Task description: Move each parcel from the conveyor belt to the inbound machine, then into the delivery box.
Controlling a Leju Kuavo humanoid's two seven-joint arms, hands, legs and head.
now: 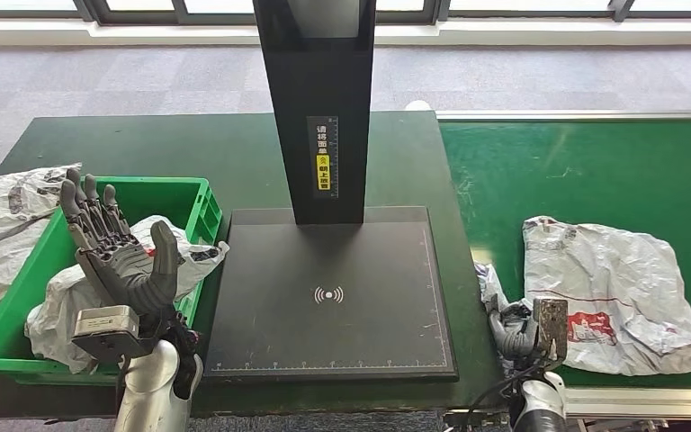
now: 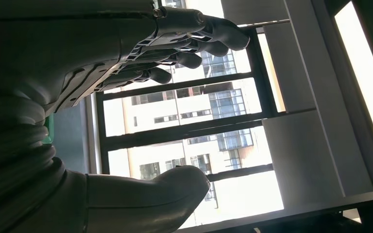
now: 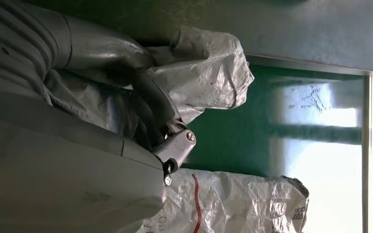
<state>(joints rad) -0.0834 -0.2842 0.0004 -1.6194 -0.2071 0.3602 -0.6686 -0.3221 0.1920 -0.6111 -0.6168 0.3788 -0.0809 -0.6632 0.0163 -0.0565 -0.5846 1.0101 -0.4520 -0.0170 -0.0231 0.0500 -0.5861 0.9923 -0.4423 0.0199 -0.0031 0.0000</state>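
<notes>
A crumpled grey parcel [image 1: 607, 288] lies on the green conveyor belt [image 1: 576, 171] at the right. My right hand [image 1: 515, 329] is at the parcel's near left corner, fingers curled into a second parcel. In the right wrist view the right hand [image 3: 141, 111] grips a bunched fold of the second parcel [image 3: 209, 73]. The inbound machine [image 1: 328, 270] is a bare black plate with a tall post in the middle. My left hand [image 1: 121, 261] is raised over the green delivery box [image 1: 18, 288], fingers spread and holding nothing. The left hand [image 2: 53, 73] faces windows. A white parcel [image 1: 193, 256] lies in the box.
Another grey parcel [image 1: 0, 225] lies outside the box at the far left. The machine's black post [image 1: 319, 108] rises between the two arms. The conveyor's metal rail [image 1: 639, 400] runs along the near edge. Grey carpet lies beyond the dark table [image 1: 189, 148].
</notes>
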